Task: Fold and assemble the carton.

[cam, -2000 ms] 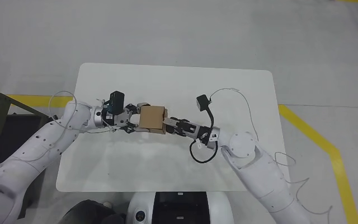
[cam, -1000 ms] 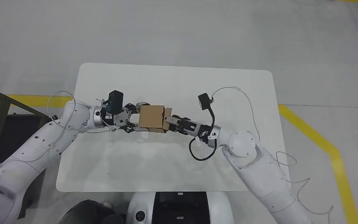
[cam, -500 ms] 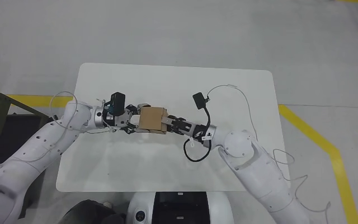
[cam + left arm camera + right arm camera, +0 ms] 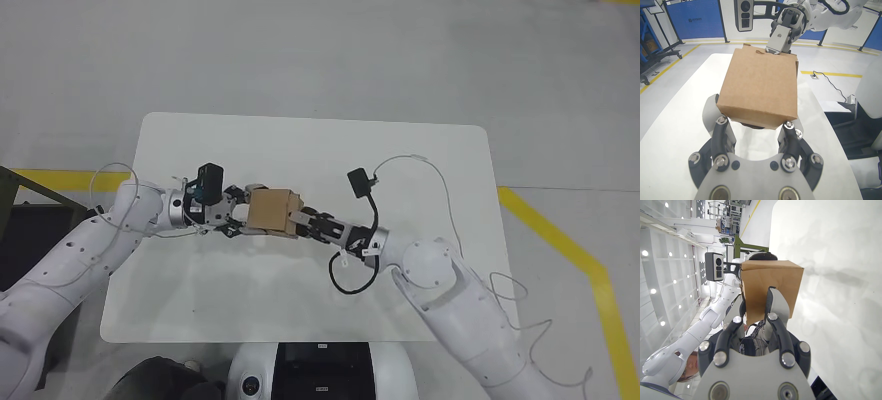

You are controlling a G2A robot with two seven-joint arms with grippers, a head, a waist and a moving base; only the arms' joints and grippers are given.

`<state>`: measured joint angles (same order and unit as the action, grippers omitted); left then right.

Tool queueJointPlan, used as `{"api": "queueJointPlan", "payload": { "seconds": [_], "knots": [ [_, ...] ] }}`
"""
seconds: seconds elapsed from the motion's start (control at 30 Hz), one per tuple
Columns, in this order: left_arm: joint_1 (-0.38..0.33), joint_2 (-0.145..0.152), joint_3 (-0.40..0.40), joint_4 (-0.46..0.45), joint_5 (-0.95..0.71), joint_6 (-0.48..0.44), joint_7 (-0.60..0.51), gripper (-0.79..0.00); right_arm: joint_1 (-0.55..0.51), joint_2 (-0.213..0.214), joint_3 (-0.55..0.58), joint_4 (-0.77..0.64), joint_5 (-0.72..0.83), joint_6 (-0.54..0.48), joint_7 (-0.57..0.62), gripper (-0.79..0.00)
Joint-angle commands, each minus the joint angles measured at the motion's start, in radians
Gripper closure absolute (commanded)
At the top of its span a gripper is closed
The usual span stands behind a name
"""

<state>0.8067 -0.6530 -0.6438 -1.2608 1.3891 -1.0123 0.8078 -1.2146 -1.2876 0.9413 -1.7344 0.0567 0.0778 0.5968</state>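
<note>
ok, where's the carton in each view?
Top view: carton near the middle of the table, between left gripper and right gripper.
Left wrist view: carton just beyond the left gripper, right gripper at its far edge.
Right wrist view: carton in the right gripper.
Shared landmark: the white table.

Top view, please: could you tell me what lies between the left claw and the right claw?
The carton lies between the left claw and the right claw, touching both, as the top view shows.
</note>
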Motion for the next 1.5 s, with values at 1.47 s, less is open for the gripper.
{"api": "queueJointPlan", "payload": {
  "seconds": [1.47],
  "knots": [
    [-0.025, -0.014, 0.034, 0.037, -0.006, 0.000, 0.000, -0.086, -0.014, -0.011, 0.002, -0.056, -0.075, 0.025, -0.096, -0.179]
  ]
}}
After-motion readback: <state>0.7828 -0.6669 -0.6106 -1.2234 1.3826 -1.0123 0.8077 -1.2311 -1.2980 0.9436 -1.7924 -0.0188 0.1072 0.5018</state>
